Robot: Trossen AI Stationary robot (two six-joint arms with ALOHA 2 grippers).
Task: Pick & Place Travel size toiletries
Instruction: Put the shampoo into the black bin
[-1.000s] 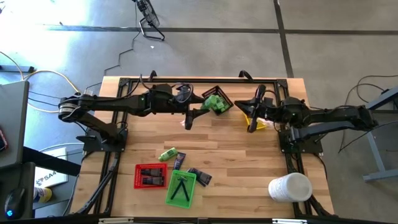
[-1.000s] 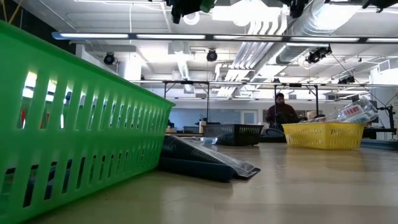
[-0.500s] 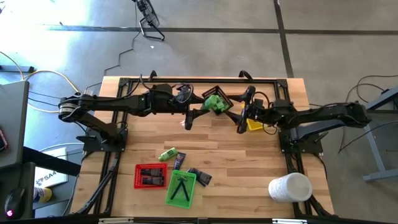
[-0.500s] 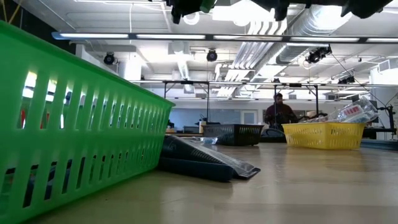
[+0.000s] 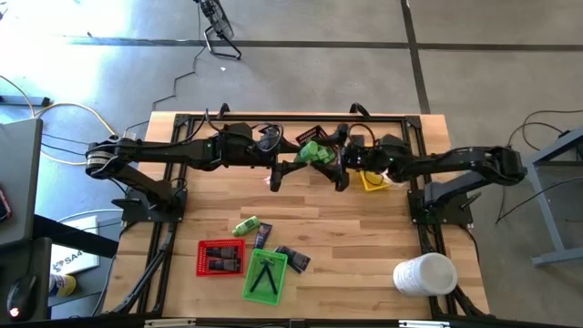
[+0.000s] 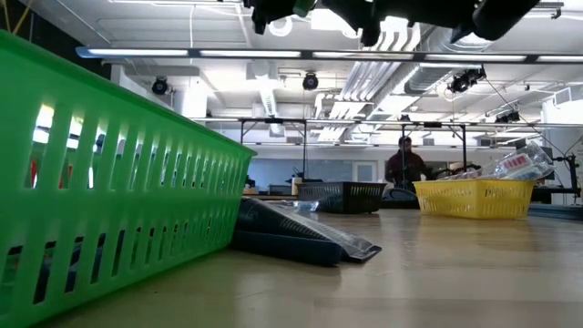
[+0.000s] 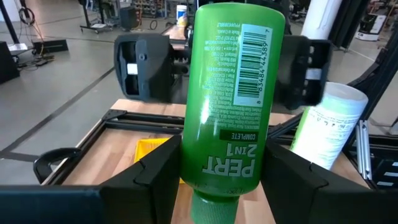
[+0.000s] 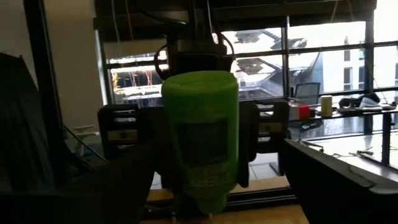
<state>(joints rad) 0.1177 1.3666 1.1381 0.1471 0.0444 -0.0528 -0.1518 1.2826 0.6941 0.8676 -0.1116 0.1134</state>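
High view: both arms reach toward each other over the far middle of the table (image 5: 364,237). The left gripper (image 5: 276,179) is clamped on a green bottle (image 7: 230,93) — in the left wrist view its fingers (image 7: 155,171) press both sides of the bottle just above the cap end. The right gripper (image 5: 342,175) faces it just beside, jaws spread wide around the bottle (image 8: 202,134) — not touching it.

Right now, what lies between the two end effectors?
A green bottle, gripped by the left end effector, facing the open right end effector; both wrist views show it.
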